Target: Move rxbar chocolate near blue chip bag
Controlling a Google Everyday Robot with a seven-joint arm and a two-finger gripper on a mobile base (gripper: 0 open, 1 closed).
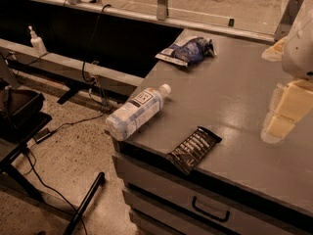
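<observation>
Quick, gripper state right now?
Gripper: at the right edge over the table, away from the rxbar chocolate; fully open.

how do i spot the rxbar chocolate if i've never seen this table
On the grey table, go to the near edge above the drawers. The rxbar chocolate lies flat there, right of the water bottle, with the gripper off at the table's right side. It is the only black wrapper with white lettering; the blue chip bag sits far back.
</observation>
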